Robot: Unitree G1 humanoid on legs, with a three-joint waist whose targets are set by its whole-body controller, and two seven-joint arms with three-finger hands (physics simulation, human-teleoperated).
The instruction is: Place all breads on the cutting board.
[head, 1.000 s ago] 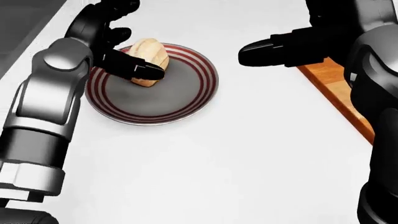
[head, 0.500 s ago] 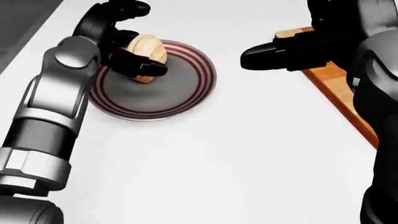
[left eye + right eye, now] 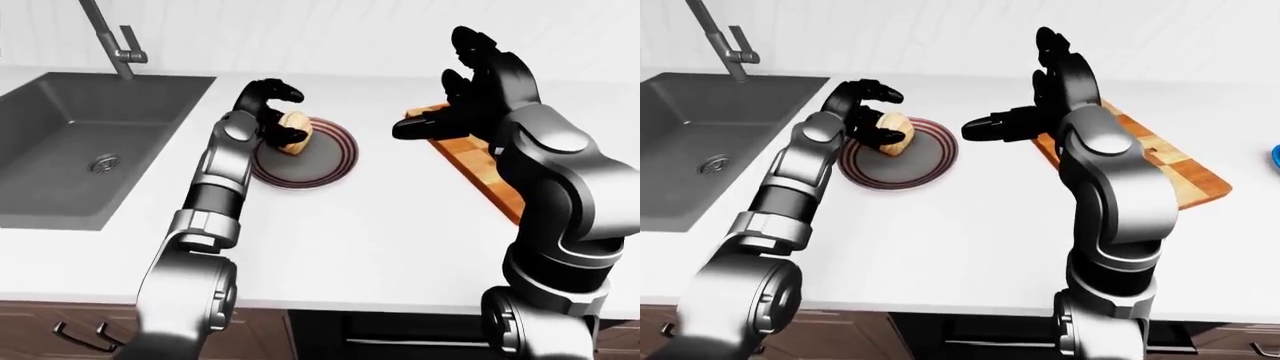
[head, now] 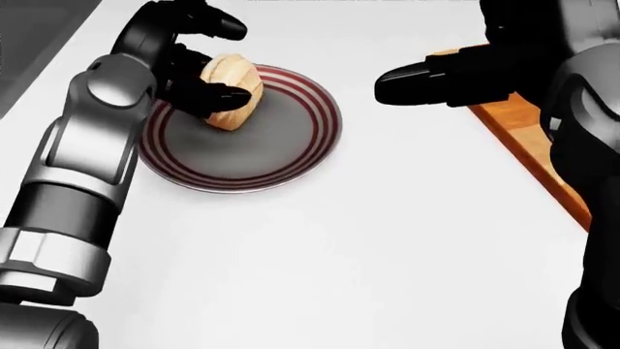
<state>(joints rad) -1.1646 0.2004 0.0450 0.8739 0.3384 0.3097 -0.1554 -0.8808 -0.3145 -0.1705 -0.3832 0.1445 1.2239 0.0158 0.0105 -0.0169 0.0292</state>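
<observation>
A tan bread roll (image 4: pixel 235 81) lies on the left part of a grey plate with red rings (image 4: pixel 291 153). My left hand (image 4: pixel 215 64) is cupped about the roll. Its lower fingers (image 4: pixel 218 98) press against the roll's near side, while the upper finger arches over it with a gap. The roll still rests on the plate. My right hand (image 4: pixel 397 76) hovers flat and open, holding nothing, over the left end of the wooden cutting board (image 3: pixel 1170 165). No bread shows on the visible part of the board.
A steel sink (image 3: pixel 80 150) with a faucet (image 3: pixel 115 41) lies left of the plate. A blue thing (image 3: pixel 1275 157) peeks in at the right edge of the right-eye view. White counter lies between plate and board.
My left hand's upper finger has curled down and rightward over the roll, and the lower fingers have slid further round it. The view shifted slightly. My right hand has barely moved.
</observation>
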